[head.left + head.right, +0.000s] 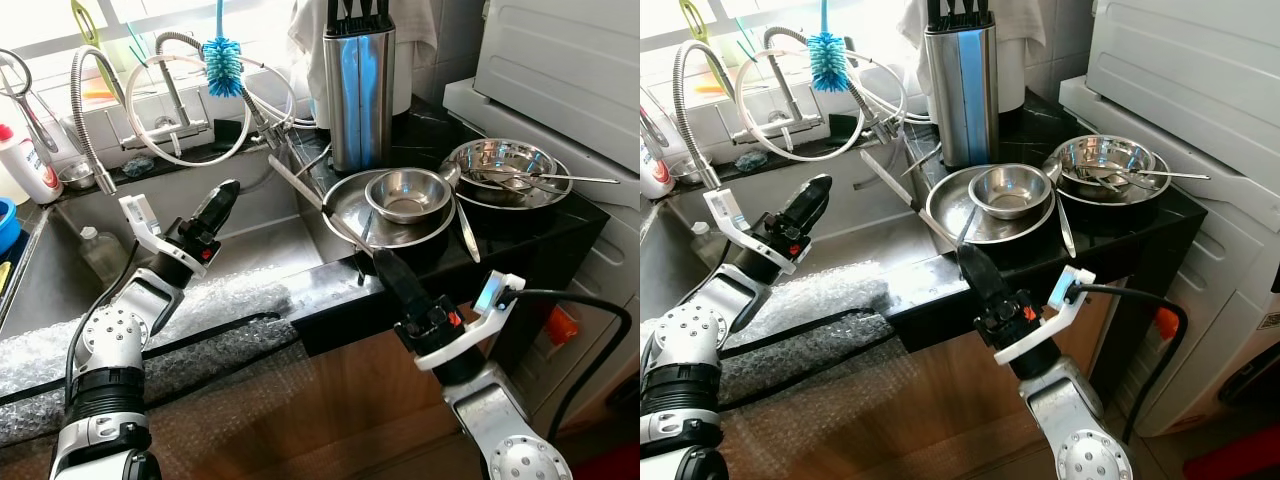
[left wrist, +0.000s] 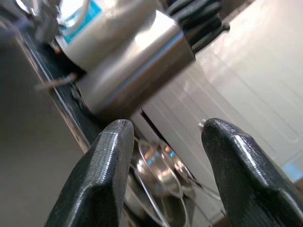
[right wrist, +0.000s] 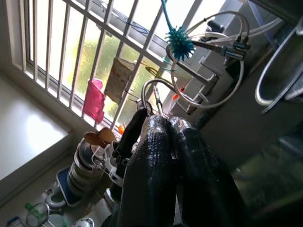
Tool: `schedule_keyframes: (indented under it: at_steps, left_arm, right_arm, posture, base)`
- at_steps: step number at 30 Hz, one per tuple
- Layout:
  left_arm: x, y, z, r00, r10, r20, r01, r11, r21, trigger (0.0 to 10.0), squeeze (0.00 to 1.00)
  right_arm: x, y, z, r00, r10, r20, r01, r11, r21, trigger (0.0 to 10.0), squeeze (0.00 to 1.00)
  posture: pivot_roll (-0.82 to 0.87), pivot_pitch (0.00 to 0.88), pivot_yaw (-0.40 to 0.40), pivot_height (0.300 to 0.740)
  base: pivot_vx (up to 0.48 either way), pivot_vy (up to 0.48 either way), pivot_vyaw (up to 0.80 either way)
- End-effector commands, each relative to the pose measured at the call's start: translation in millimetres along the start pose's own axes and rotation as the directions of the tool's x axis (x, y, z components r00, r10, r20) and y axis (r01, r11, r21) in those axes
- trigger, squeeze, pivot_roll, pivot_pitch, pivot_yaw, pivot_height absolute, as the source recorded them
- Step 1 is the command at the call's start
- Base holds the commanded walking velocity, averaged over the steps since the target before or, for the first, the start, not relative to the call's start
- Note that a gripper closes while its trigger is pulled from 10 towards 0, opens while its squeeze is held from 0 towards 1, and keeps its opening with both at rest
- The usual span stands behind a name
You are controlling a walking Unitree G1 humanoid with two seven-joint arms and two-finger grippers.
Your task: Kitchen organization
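With the left gripper [image 1: 222,195] spread and the right gripper [image 1: 383,268] clenched on a long thin metal utensil, reach slowly with the left gripper for the utensil's free end.

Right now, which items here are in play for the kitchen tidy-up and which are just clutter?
In play:
- small steel bowl in the pan
- steel bowl with utensils
- left gripper, open
- right gripper, shut on a long thin metal utensil

Lying about:
- knife block
- blue bottle brush
- tap hoses
- bubble wrap

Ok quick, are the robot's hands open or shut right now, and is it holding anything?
Left gripper: open, fingers apart, holding nothing, raised over the sink.
Right gripper: shut, holding a long thin metal utensil, by the counter edge.
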State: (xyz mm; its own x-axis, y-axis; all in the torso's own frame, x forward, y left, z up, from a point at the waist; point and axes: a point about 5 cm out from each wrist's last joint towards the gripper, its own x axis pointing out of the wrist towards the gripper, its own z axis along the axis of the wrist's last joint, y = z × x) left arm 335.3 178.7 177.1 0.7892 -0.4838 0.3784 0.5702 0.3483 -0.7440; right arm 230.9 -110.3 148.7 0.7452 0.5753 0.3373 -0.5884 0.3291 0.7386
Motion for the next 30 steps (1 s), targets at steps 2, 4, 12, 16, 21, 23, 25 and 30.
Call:
schedule_keyframes:
  at_steps: [2,4,12,16,21,23,25,30]
  left_arm:
    - [-1.3,-0.4,-1.0,1.000,-0.001,0.002,0.001,1.000,0.012,10.0,0.00]
    - [0.8,-1.2,-2.5,1.000,-0.003,0.008,0.003,1.000,0.008,10.0,0.00]
    - [4.3,-5.5,-12.9,1.000,-0.016,0.001,0.016,1.000,-0.007,10.0,0.00]
    - [5.4,-6.9,-14.0,1.000,-0.022,0.012,0.022,1.000,-0.021,10.0,0.00]
    - [7.6,-11.2,-15.6,0.999,-0.048,0.020,0.049,0.998,-0.038,10.0,0.00]
    - [7.9,-13.0,-16.8,0.998,-0.057,0.019,0.058,0.997,-0.043,10.0,0.00]
    - [7.6,-13.3,-17.6,0.998,-0.058,0.021,0.059,0.997,-0.046,10.0,0.00]
    - [7.5,-13.7,-17.9,0.998,-0.063,0.024,0.064,0.997,-0.049,10.0,0.00]
  right_arm:
    - [-0.9,1.2,-6.3,0.999,0.004,-0.034,-0.003,1.000,0.029,10.0,0.00]
    - [-0.7,2.6,-6.8,0.999,0.014,-0.034,-0.013,0.999,0.038,10.0,0.00]
    - [1.3,5.5,-7.7,0.999,0.040,-0.032,-0.038,0.998,0.053,10.0,0.00]
    - [1.5,5.5,-8.0,0.999,0.043,-0.033,-0.041,0.997,0.061,10.0,0.00]
    - [2.4,4.1,-9.6,0.999,0.038,-0.038,-0.036,0.997,0.066,10.0,0.00]
    - [2.3,2.6,-10.3,0.999,0.032,-0.040,-0.029,0.997,0.068,10.0,0.00]
    - [2.6,1.4,-10.9,0.999,0.027,-0.042,-0.024,0.997,0.072,10.0,0.00]
    - [2.6,-1.3,-11.4,0.999,0.016,-0.041,-0.013,0.997,0.074,10.0,0.00]
  posture:
    - [-0.11,0.000,0.149,0.740]
    - [-0.11,0.000,0.150,0.740]
    - [-0.11,0.000,0.149,0.740]
    - [-0.11,0.000,0.147,0.740]
    - [-0.11,0.000,0.144,0.740]
    - [-0.10,0.000,0.143,0.740]
    - [-0.10,0.000,0.144,0.740]
    - [-0.10,0.000,0.143,0.740]
  base:
    - [0.000,0.000,0.00]
    - [0.000,0.000,0.00]
    - [0.000,0.000,0.00]
    - [0.000,0.000,0.00]
    - [0.000,0.000,0.00]
    - [0.000,0.000,0.00]
    - [0.000,0.000,0.00]
    - [0.000,0.000,0.00]
